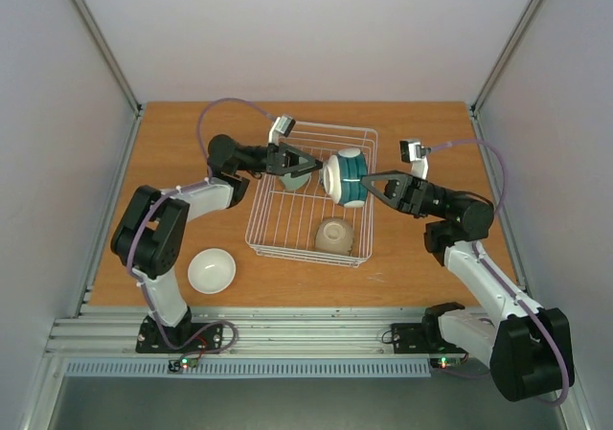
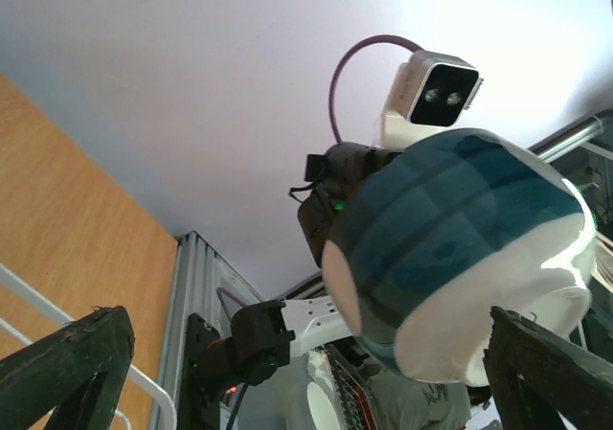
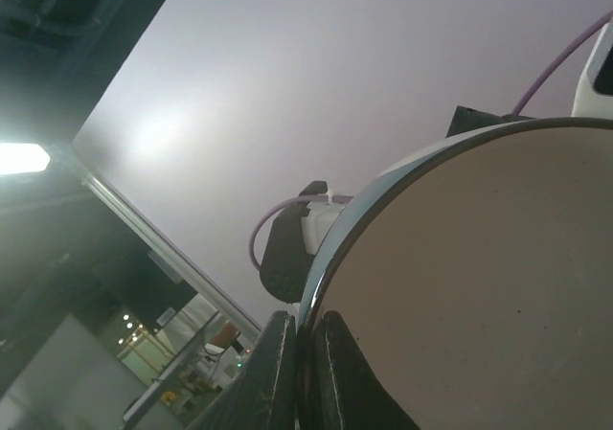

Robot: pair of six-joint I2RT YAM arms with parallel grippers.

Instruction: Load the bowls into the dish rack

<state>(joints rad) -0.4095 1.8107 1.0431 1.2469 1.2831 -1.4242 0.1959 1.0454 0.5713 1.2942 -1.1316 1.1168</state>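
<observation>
Lab test cell: white panel walls (image 1: 306, 37), aluminium rail frame (image 1: 287, 334), wooden tabletop (image 1: 287, 282).

Top view: the teal bowl (image 1: 347, 177) covers part of the dish rack's (image 1: 278, 234) far wires. The right gripper's (image 1: 364, 180) fingertips cover a little of it where they meet its rim. The left gripper (image 1: 308, 172) overlies a pale bowl (image 1: 295, 185) in the rack; only an edge shows.

Left wrist view: both fingers (image 2: 67, 373) are cut by the bottom edge. The bowl hides most of the right wrist (image 2: 345, 176). A pale rounded shape (image 2: 321, 403) at the bottom edge is cut off and too partial to name.

Right wrist view: the bowl's inside (image 3: 479, 286) runs off the right and bottom edges. It hides most of the left arm (image 3: 285, 253). The room at lower left is blurred.
</observation>
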